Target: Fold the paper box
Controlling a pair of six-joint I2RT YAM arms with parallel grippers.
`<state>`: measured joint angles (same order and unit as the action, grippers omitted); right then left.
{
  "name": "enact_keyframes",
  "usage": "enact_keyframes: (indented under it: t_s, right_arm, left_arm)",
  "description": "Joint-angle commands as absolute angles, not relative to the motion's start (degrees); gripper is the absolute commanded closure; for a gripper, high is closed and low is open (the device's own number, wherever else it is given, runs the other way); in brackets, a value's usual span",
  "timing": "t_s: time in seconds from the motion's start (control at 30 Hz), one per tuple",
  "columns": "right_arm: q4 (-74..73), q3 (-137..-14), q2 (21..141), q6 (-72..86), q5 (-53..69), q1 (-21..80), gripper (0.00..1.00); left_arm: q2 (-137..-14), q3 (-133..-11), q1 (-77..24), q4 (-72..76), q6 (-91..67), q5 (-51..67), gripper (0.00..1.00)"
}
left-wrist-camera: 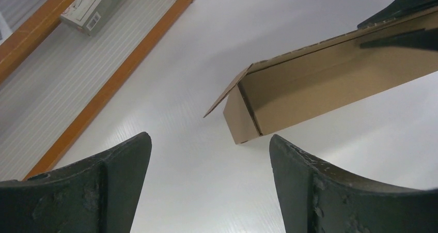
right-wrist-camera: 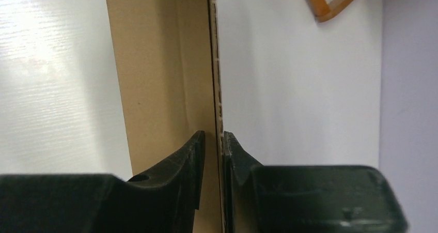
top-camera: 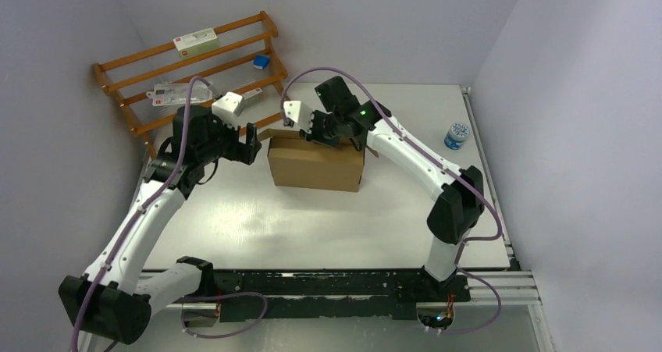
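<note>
The paper box (top-camera: 316,166) is a plain brown cardboard box standing on the white table, its long side facing the arms. My right gripper (top-camera: 316,129) reaches down over its top rear edge. In the right wrist view the jaws (right-wrist-camera: 214,137) stand astride a thin cardboard wall (right-wrist-camera: 155,78); the right finger touches it and a narrow gap shows beside the left finger. My left gripper (top-camera: 251,141) hovers just left of the box, wide open and empty (left-wrist-camera: 209,145). In the left wrist view the box (left-wrist-camera: 330,83) has a small end flap (left-wrist-camera: 224,96) sticking out.
A wooden rack (top-camera: 195,63) leans at the back left with small packets and a blue item (top-camera: 261,61) on it. A small bottle with a blue label (top-camera: 457,134) stands at the right. Grey walls close in the left, back and right sides.
</note>
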<state>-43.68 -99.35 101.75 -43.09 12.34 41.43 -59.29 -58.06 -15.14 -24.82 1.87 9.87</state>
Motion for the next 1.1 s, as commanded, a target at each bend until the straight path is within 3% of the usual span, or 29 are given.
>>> enact_keyframes:
  t_s: [0.0, 0.1, 0.27, 0.33, 0.53, 0.73, 0.87, 1.07]
  right_arm:
    - [-48.4, -103.4, 103.3, -41.6, 14.1, 41.1, 0.73]
    - [-48.4, -104.1, 102.9, -40.0, 12.8, 41.1, 0.66]
    - [-42.3, -99.4, 97.2, -35.1, 9.8, 41.1, 0.33]
    - [-39.3, -96.0, 93.7, -32.4, 6.9, 41.1, 0.27]
    - [-33.1, -88.0, 84.6, -20.5, -7.6, 41.1, 0.23]
    - [-35.7, -82.6, 79.2, -8.9, -18.1, 41.1, 0.27]
    - [-35.4, -77.3, 74.6, -7.0, -22.3, 40.6, 0.29]
    - [-33.6, -72.7, 70.7, -5.5, -18.8, 36.4, 0.34]
  left_arm:
    - [-62.7, -61.4, -15.0, -23.0, 4.9, 13.5, 0.11]
    - [-65.1, -63.4, -15.0, -25.1, 5.8, 14.1, 0.13]
    - [-65.8, -64.0, -15.0, -25.1, 6.9, 13.2, 0.14]
    - [-66.3, -64.3, -15.0, -25.0, 6.9, 13.4, 0.14]
    - [-67.8, -64.5, -15.0, -25.4, 7.2, 14.4, 0.16]
    - [-69.0, -65.4, -15.1, -25.8, 6.8, 16.0, 0.22]
    - [-70.3, -66.7, -15.0, -26.7, 6.9, 16.1, 0.26]
    - [-72.5, -68.8, -15.1, -28.2, 7.2, 16.0, 0.29]
